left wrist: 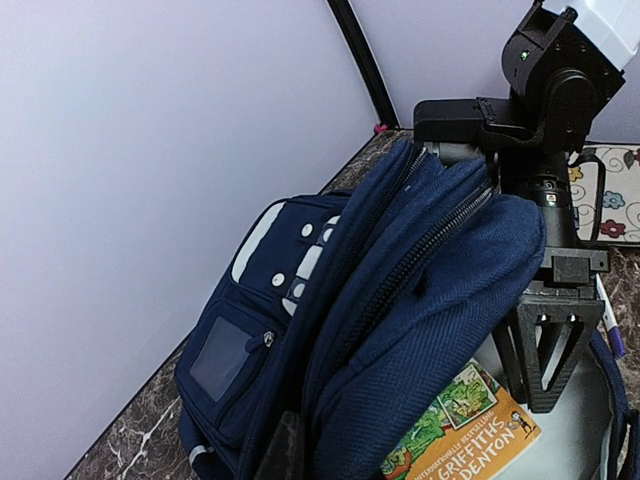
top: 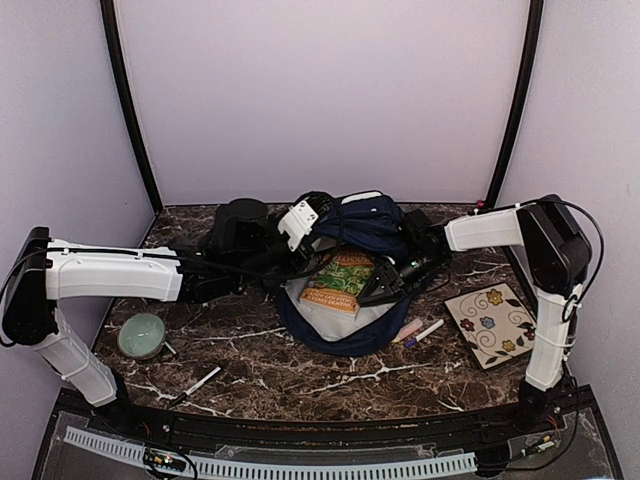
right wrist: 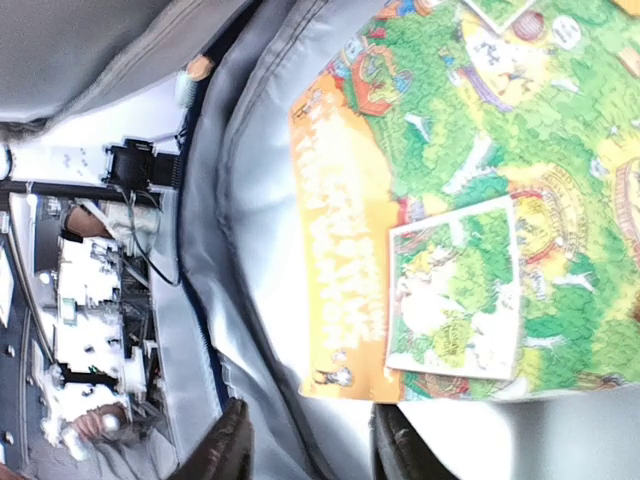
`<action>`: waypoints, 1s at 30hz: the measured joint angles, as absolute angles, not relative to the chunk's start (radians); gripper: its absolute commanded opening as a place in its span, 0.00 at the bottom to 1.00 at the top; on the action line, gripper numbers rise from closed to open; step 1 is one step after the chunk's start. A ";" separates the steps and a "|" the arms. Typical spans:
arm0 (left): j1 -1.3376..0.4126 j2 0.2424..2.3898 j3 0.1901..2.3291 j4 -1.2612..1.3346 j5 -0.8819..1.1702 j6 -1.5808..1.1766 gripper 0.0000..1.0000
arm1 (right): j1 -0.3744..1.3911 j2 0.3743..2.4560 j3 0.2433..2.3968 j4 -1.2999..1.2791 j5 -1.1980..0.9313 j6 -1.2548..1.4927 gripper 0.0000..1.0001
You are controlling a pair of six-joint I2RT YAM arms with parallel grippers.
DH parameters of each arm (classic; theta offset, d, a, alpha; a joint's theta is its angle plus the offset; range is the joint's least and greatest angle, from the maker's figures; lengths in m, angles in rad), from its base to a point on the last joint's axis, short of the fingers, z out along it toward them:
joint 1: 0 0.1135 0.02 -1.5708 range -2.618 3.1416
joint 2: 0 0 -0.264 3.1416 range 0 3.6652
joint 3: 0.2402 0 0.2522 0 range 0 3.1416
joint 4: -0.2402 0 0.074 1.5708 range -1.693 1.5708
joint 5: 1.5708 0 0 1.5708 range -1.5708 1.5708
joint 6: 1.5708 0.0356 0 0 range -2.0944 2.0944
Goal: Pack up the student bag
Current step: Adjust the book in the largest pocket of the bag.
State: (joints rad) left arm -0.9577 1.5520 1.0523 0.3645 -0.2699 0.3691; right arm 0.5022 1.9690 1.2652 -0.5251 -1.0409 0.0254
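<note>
L pincer [left wrist: 295, 445] grips bag [left wrist: 420, 300]; R pincer [right wrist: 315, 445] ajar.

top: high behind, down on table [top: 260, 355] | left wrist: beside bag [left wrist: 420, 330] | right wrist: close over book [right wrist: 480, 170] | shared: book

Two bench-mounted robot arms wear white casings with black joints, the left arm [top: 110, 272] at frame left, the right arm [top: 495, 230] at upper right, both strung with thin black cables [top: 600, 240]. A green light [left wrist: 521, 55] glows on the right arm's black wrist, above the right tool [left wrist: 547, 395] with its triangular lattice fingers.
</note>
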 measured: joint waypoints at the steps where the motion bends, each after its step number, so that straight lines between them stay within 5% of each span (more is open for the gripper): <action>1: -0.958 1.552 1.052 0.364 -0.270 0.365 0.00 | 0.510 1.970 1.271 -0.529 -1.051 0.023 0.35; 30: -0.946 1.590 1.108 0.310 -0.350 0.344 0.00 | 0.735 1.905 1.263 -0.835 -0.942 -0.412 0.53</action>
State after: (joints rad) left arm -0.9463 1.5898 1.1084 0.3103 -0.3504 0.3439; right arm 0.7345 1.9053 1.2629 -0.8352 -0.9421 -0.4118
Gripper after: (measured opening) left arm 0.090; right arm 0.497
